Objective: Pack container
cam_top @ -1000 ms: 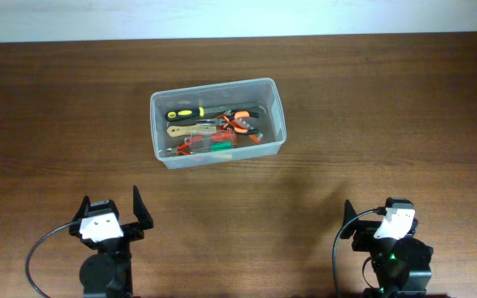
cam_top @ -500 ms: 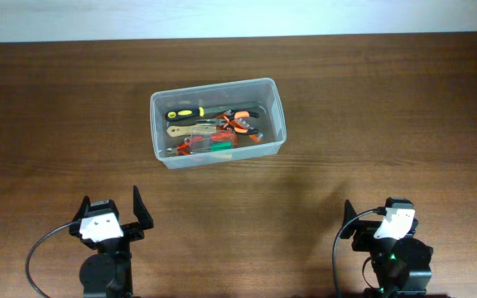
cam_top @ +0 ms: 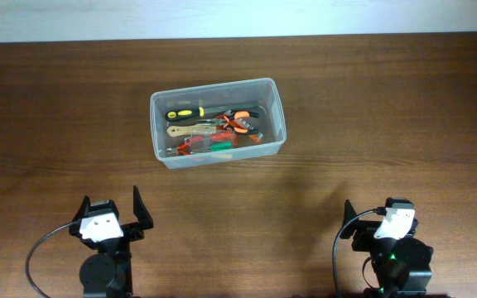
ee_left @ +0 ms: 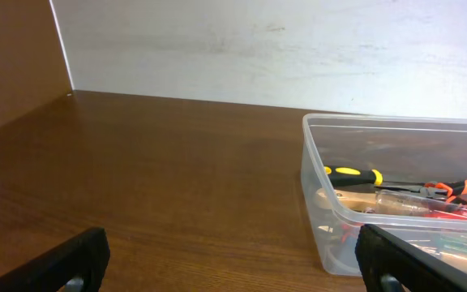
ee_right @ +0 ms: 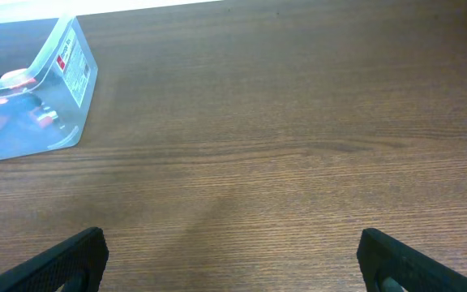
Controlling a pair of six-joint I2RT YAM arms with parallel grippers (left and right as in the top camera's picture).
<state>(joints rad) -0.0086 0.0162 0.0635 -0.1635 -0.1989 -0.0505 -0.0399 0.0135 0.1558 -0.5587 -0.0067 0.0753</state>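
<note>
I see the left end effector (cam_top: pixel 112 201) at the near edge of the dark brown wood-grain worktop (cam_top: pixel 371 124), its black fingers spread wide and holding nothing. The right end effector (ee_right: pixel 232 264) is likewise spread and holds nothing. In both wrist views the frame bottom cuts the fingers off, so only their tips show. From overhead, the right wrist's white housing hides part of that end effector.

Farther out, left of centre and well apart from both arms, stands the clear rectangular plastic container with rounded corners and a rolled rim (cam_top: pixel 222 156). Inside it lie:

- a yellow-and-black-handled screwdriver (cam_top: pixel 185 112)
- orange-handled pliers (cam_top: pixel 240 124)
- red and green pieces, too tangled for me to identify

The right wrist view shows a small printed label (ee_right: pixel 70 57) on the end wall, with the contents blurred behind the plastic.

A matt white wall (ee_left: pixel 298 49) borders the far edge.
</note>
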